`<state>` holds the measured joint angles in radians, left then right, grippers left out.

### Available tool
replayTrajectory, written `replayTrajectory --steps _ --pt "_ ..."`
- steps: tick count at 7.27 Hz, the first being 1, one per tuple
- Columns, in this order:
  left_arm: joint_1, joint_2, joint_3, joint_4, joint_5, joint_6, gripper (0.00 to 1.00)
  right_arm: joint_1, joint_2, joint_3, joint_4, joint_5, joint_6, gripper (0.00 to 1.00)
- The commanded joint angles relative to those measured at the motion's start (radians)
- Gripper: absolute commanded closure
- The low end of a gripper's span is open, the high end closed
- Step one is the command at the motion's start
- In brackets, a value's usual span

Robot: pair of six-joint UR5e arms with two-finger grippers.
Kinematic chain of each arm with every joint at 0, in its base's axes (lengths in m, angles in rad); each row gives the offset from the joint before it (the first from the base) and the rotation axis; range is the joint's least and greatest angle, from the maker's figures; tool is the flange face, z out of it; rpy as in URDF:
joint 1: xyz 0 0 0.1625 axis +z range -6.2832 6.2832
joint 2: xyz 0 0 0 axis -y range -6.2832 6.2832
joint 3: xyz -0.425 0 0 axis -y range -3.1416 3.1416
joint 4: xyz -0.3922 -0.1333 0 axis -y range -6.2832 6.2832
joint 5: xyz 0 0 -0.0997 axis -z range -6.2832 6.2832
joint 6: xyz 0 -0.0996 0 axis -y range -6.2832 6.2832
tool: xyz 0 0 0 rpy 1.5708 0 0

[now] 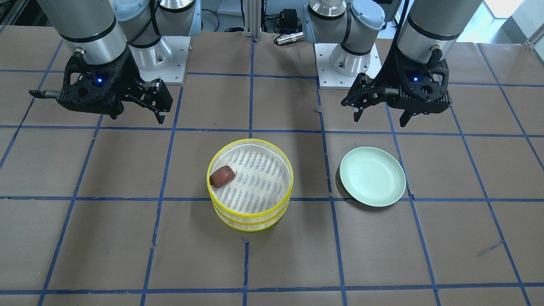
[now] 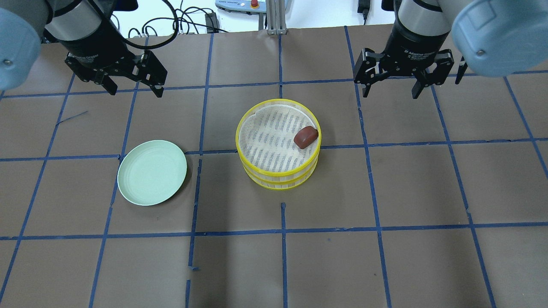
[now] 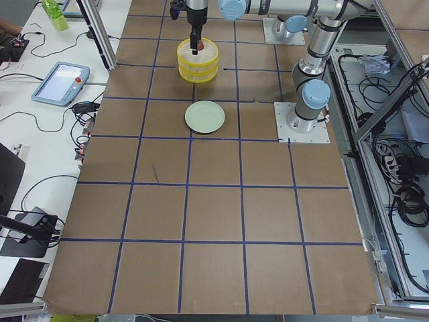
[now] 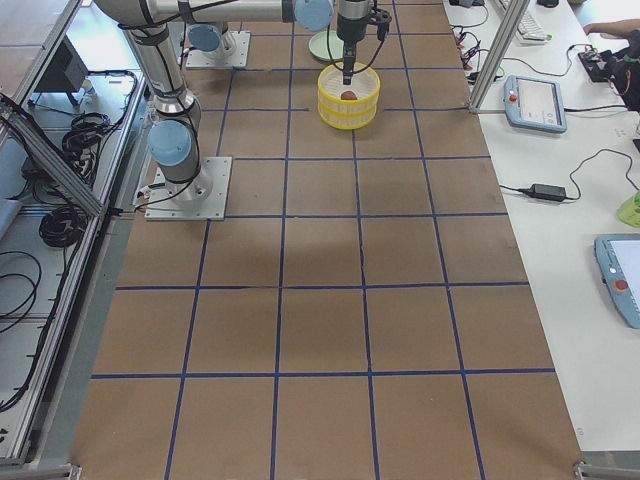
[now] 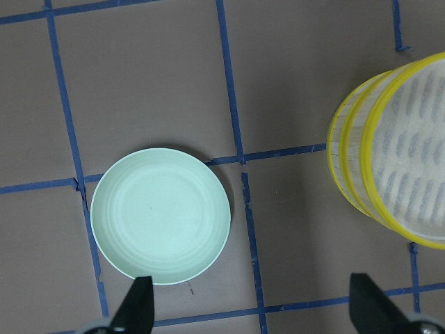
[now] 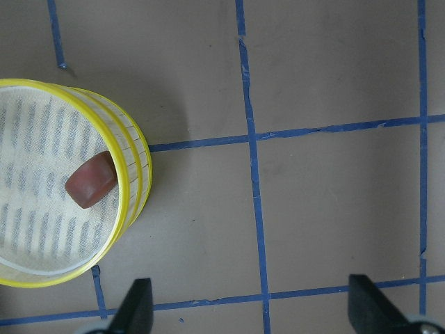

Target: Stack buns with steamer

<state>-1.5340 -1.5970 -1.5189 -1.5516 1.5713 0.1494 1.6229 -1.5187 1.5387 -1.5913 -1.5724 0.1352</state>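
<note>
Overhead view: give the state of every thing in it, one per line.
Steamer: two tiers stacked, uncovered.
Brown bun: lying in the top tier.
Plate: empty.
Left claw: open, holding nothing.
Right claw: open, holding nothing.

Matt brown paper table (image 2: 385, 192), smooth plate (image 2: 152, 172), woven-looking steamer (image 2: 278, 141)

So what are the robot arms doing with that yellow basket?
Neither arm is holding anything. The left end effector and the right end effector both hang open above the table. A reddish-brown bun sits in the top tier of the stacked yellow steamer, near its rim. The pale green plate beside it is empty.
</note>
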Motion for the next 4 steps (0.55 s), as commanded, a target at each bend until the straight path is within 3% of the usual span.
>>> replayTrajectory --steps 1,4 --pt "0.0 0.0 0.016 -0.012 0.001 -0.001 0.0 0.0 0.0 0.001 0.001 0.0 -0.032 0.0" --pt "0.002 0.003 0.017 -0.036 0.003 -0.002 0.0 0.0 0.0 0.0 -0.001 0.0 -0.032 0.0"
